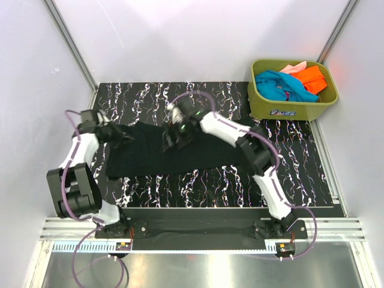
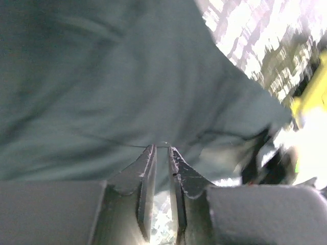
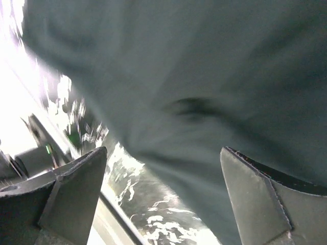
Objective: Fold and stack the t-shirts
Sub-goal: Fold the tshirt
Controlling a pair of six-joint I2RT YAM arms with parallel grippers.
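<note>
Lying under open right pincer (image 1: 170, 143), black t-shirt (image 1: 201, 158) is pinched by left pincer (image 1: 126, 137); tub (image 1: 267, 108) well apart.

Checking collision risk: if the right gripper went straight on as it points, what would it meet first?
The black t-shirt, which fills the view ahead of the open right gripper; it looks close, though blur leaves depth unclear.

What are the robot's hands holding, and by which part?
The right gripper is wide open above the black t-shirt, holding nothing. The left gripper is nearly closed at the shirt's left edge; a pinch cannot be told.
</note>
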